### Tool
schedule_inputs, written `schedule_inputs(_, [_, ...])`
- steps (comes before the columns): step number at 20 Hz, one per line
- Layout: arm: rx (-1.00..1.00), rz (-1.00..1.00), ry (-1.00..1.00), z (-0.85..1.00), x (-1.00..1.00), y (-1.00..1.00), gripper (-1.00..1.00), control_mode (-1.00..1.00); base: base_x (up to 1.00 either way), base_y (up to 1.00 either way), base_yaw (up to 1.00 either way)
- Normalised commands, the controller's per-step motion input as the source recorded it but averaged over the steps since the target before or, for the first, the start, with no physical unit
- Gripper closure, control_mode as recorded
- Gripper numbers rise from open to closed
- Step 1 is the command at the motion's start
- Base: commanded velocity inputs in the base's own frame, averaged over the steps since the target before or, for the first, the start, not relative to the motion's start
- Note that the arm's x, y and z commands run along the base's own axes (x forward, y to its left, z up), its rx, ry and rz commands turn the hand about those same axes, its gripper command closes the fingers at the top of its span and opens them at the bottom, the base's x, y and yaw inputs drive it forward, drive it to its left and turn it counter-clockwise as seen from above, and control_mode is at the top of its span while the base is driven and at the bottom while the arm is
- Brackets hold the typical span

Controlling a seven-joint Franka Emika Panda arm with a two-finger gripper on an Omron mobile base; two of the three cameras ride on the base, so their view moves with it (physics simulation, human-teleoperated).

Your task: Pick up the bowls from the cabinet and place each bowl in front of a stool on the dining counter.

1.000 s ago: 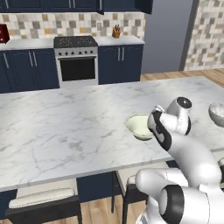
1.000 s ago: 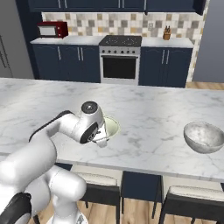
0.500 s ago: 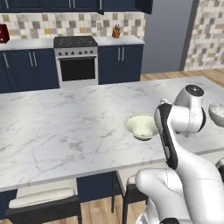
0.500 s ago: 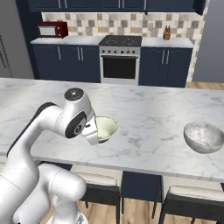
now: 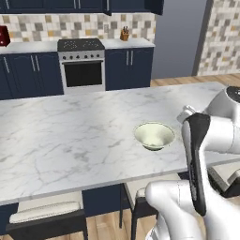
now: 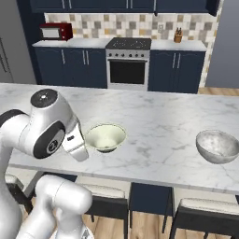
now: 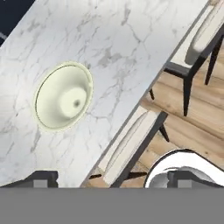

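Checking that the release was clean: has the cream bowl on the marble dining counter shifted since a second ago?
No. The cream bowl sits at the same spot on the white marble dining counter, the same way left of the grey marbled bowl.

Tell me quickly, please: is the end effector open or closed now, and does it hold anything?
End effector: open, holding nothing; the cream bowl rests free on the counter.

Evenly bright, flat rendered light with no glare. A faint soft shadow lies under the cream bowl (image 5: 154, 135) on the desk (image 5: 70, 136). All three views look slightly soft and low-resolution.
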Motion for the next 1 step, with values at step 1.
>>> schedule_inputs(1, [-0.12, 0.07, 0.00, 0.87, -1.00, 0.34, -1.00, -1.00, 0.00, 0.00, 0.00])
